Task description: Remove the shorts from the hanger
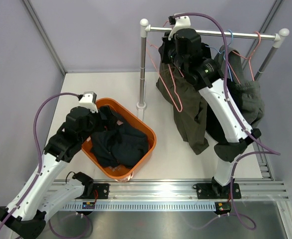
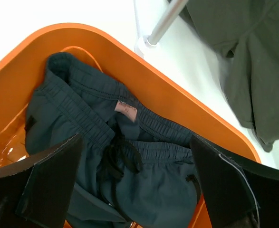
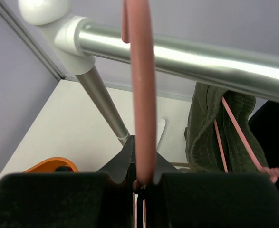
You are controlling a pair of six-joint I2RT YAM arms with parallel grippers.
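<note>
1. Bearing everything: a white table [image 1: 111, 84], with a silver metal clothes rail [image 1: 243, 35] standing over its far right side.
2. Hanging from that rail: dark olive cloth shorts [image 1: 190, 119] drooping low toward the table, and a second dark pair [image 1: 250, 99] bunching up further right. Neither is off its hanger yet, judging by how both are draping.
3. Sitting well apart on the left: an orange plastic basket [image 1: 153, 139], holding navy cloth shorts [image 2: 153, 190] crumpled inside, waistband and drawcord facing up. Probably one pair dealt with already.
4. Reaching up at the rail's left end: the right gripper [image 3: 141, 183], pinching its jaws tight on a thin pink hanger [image 3: 141, 95], the hook rising between them and crossing in front of the bar.
5. Hovering just above the basket: the left gripper [image 2: 137, 185], spreading its jaws wide and holding nothing.
6. Judging progress: partly through, leaving at least two pairs to free, likely starting with the olive one.
</note>
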